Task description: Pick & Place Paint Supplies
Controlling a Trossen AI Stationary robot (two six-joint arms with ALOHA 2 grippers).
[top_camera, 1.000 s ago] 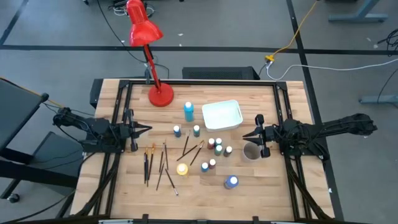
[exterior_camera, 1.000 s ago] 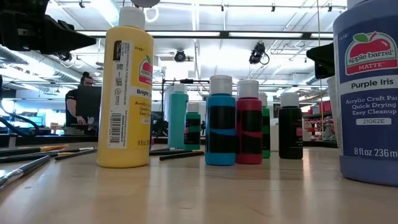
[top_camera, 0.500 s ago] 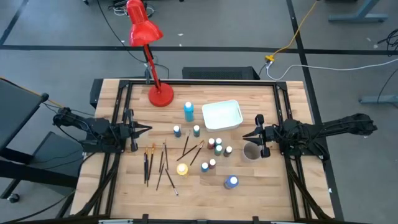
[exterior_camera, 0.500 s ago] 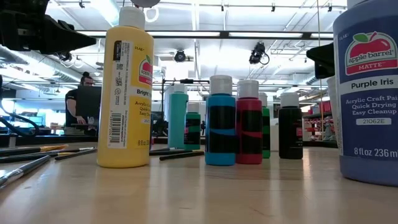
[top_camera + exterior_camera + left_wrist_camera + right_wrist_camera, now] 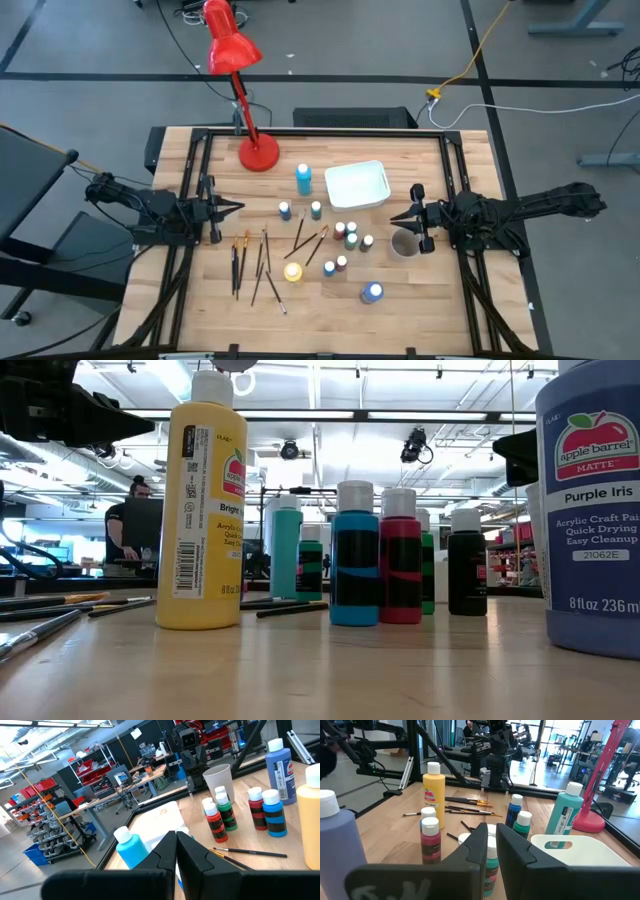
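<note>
The paint supplies stand and lie in the middle of the wooden table [image 5: 470, 300]. A tall blue bottle [image 5: 303, 180], a yellow bottle [image 5: 293, 272], a purple bottle [image 5: 372, 292] and a cluster of small bottles [image 5: 350, 238] stand upright on their bases. Several thin brushes [image 5: 255, 262] lie flat to their left. My left gripper [image 5: 238, 208] hovers level at the table's left side, shut, with nothing in it. My right gripper [image 5: 393, 216] hovers level at the right side, beside a paper cup [image 5: 403, 244]; it is slightly open and holds nothing.
A white tray [image 5: 356, 185] sits at the far middle, with a red desk lamp [image 5: 259, 154] at the far left. Black frame rails run along the table's left and right sides. A person [image 5: 130, 525] stands in the room beyond.
</note>
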